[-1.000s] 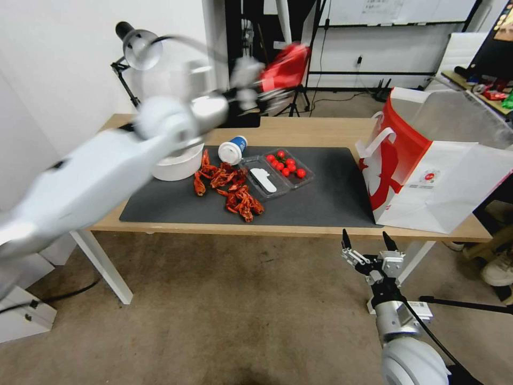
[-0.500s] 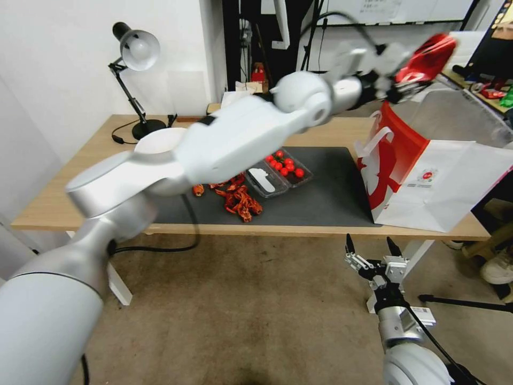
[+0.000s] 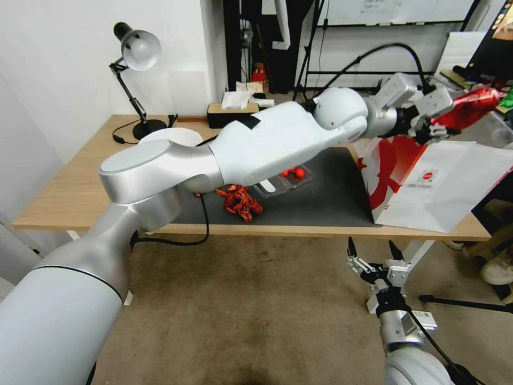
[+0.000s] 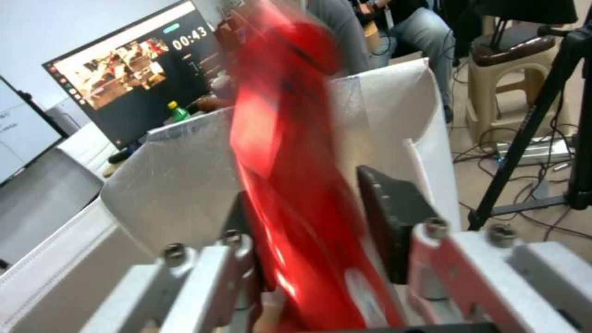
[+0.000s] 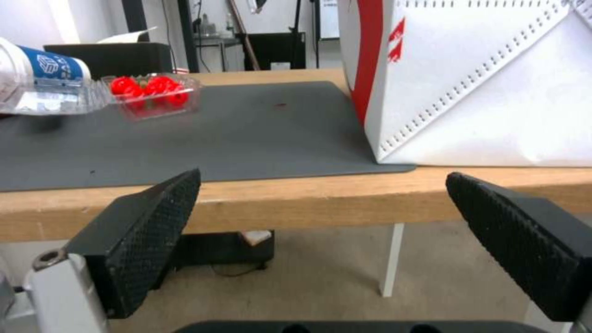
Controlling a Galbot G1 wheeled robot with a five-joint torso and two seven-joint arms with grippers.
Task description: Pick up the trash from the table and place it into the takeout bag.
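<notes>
A black desk lamp (image 3: 134, 59) stands at the far left corner of the table (image 3: 64, 192), with a white bowl (image 3: 163, 136) just beside it, partly hidden behind the left arm. A dark grey mat (image 3: 331, 192) covers the middle of the table. On the mat lies a heap of red crayfish shells (image 3: 240, 200), and next to that a clear plastic tray (image 3: 291, 176) holding small red tomatoes; the right wrist view also shows a blue-and-white paper cup (image 5: 43, 69) lying on its side near the tray (image 5: 151, 95). A tissue box (image 3: 232, 109) sits at the table's far edge.

The left arm reaches across the whole table toward the right. The left gripper (image 3: 435, 115) is clamped on a shiny red foil wrapper (image 3: 473, 107), which is held in the air above the open top of the takeout bag (image 3: 438, 187). In the left wrist view the wrapper (image 4: 290, 185) is pinched between the two dark pads, and the bag's white rim and silvery lining (image 4: 179, 180) lie directly beyond it. The bag stands upright at the right end of the table, partly on the mat.

The right gripper (image 3: 377, 254) hangs below the table's near edge, in front of the bag, with its fingers spread wide apart and nothing between them; the right wrist view looks across the mat (image 5: 247, 134) at table height
</notes>
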